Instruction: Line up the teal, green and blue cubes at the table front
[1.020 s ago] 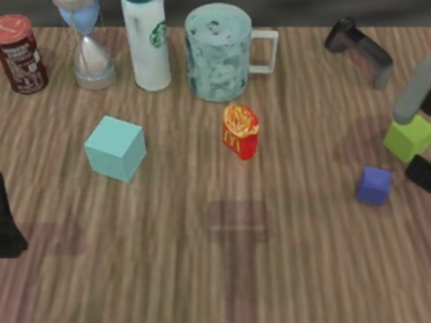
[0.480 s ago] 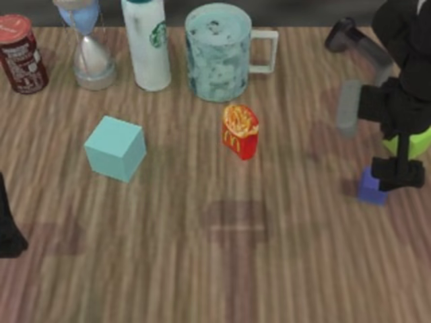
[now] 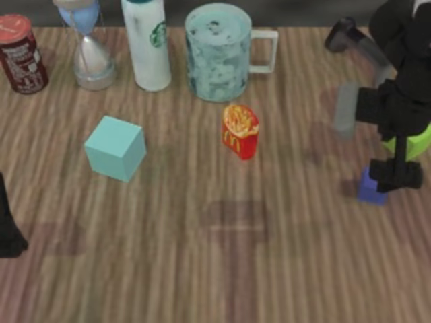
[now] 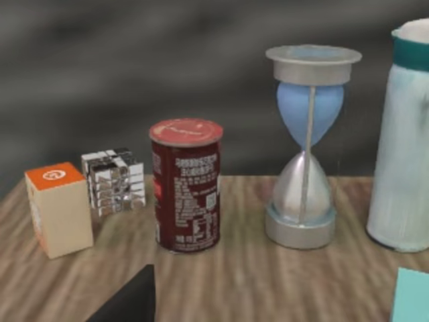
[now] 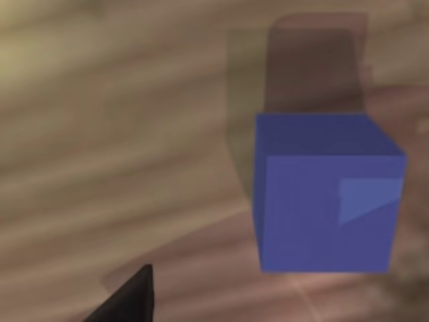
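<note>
Top view puts your right gripper (image 3: pixel 396 173) directly over the blue cube (image 3: pixel 369 192), near the surface's right edge; whether its fingers are clenched, you cannot tell.

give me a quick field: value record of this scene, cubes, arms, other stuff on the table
teal cube: top view's left half, sitting free on the table
green cube: right edge, mostly hidden under the right arm
blue cube: right side, just in front of the green cube, partly covered by the right gripper
right gripper: over the blue cube; jaws state not readable
left gripper: at the left edge, away from all cubes
back row: red can, hourglass, white bottle, speckled mug
centre: fries carton
line-up: not yet formed
</note>
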Action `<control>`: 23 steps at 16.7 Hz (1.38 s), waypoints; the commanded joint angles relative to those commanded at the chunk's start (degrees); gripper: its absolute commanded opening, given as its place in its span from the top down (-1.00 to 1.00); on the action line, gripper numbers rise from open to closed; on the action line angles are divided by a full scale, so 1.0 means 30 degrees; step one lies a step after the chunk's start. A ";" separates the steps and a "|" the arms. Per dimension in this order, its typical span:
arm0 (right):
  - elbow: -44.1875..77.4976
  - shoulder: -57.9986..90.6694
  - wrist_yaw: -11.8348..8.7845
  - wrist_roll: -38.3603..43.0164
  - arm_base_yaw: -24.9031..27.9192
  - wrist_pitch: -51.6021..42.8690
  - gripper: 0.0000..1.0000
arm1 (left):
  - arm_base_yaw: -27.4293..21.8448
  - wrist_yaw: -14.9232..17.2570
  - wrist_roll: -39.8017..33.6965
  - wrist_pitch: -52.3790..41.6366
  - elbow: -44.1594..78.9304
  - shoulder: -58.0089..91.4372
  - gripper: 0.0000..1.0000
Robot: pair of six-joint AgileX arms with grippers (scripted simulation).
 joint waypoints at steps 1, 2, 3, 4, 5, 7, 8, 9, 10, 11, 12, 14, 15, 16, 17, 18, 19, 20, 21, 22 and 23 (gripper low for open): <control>-0.0287 0.0192 0.0000 -0.0006 0.0027 0.0441 -1.00 | 0.0000 0.0000 0.0000 0.0000 0.0000 0.0000 -1.00; -0.0646 0.0446 0.0001 -0.0004 0.0046 0.1059 -1.00 | 0.0000 0.0000 0.0000 0.0000 0.0000 0.0000 -1.00; -0.1059 0.0750 0.0003 0.0008 0.0055 0.1821 -1.00 | 0.0000 0.0000 0.0000 0.0000 0.0000 0.0000 -1.00; -0.1506 0.1083 0.0006 0.0024 0.0059 0.2659 -1.00 | 0.0000 0.0000 0.0000 0.0000 0.0000 0.0000 -1.00; -0.1968 0.1420 0.0009 0.0043 0.0066 0.3509 -1.00 | 0.0000 0.0000 0.0000 0.0000 0.0000 0.0000 -1.00; -0.2780 0.2028 0.0013 0.0062 0.0088 0.4935 -1.00 | 0.0000 0.0000 0.0000 0.0000 0.0000 0.0000 -1.00; -0.3057 0.2246 0.0015 0.0067 0.0093 0.5372 -1.00 | 0.0000 0.0000 0.0000 0.0000 0.0000 0.0000 -1.00; -0.3212 0.2371 0.0016 0.0069 0.0097 0.5606 -1.00 | 0.0000 0.0000 0.0000 0.0000 0.0000 0.0000 -1.00; -0.3241 0.2395 0.0016 0.0068 0.0098 0.5648 -1.00 | 0.0000 0.0000 0.0000 0.0000 0.0000 0.0000 -1.00; -0.3241 0.2395 0.0016 0.0068 0.0098 0.5648 -1.00 | 0.0000 0.0000 0.0000 0.0000 0.0000 0.0000 -1.00; -0.3241 0.2395 0.0016 0.0068 0.0098 0.5648 -1.00 | 0.0000 0.0000 0.0000 0.0000 0.0000 0.0000 -1.00; -0.3241 0.2395 0.0016 0.0068 0.0098 0.5648 -0.85 | 0.0000 0.0000 0.0000 0.0000 0.0000 0.0000 -1.00; -0.3241 0.2395 0.0016 0.0068 0.0098 0.5648 -0.70 | 0.0000 0.0000 0.0000 0.0000 0.0000 0.0000 -1.00; -0.3241 0.2395 0.0016 0.0068 0.0098 0.5648 -0.55 | 0.0000 0.0000 0.0000 0.0000 0.0000 0.0000 -1.00; -0.3241 0.2395 0.0016 0.0068 0.0098 0.5648 -0.40 | 0.0000 0.0000 0.0000 0.0000 0.0000 0.0000 -1.00; -0.3241 0.2395 0.0016 0.0068 0.0098 0.5648 -0.25 | 0.0000 0.0000 0.0000 0.0000 0.0000 0.0000 -1.00; -0.3241 0.2395 0.0016 0.0068 0.0098 0.5648 -0.10 | 0.0000 0.0000 0.0000 0.0000 0.0000 0.0000 -1.00; -0.3241 0.2395 0.0016 0.0068 0.0098 0.5648 0.06 | 0.0000 0.0000 0.0000 0.0000 0.0000 0.0000 -1.00; -0.3241 0.2395 0.0016 0.0068 0.0098 0.5648 0.21 | 0.0000 0.0000 0.0000 0.0000 0.0000 0.0000 -1.00; -0.3241 0.2395 0.0016 0.0068 0.0098 0.5648 0.36 | 0.0000 0.0000 0.0000 0.0000 0.0000 0.0000 -1.00; -0.3241 0.2395 0.0016 0.0068 0.0098 0.5648 0.51 | 0.0000 0.0000 0.0000 0.0000 0.0000 0.0000 -1.00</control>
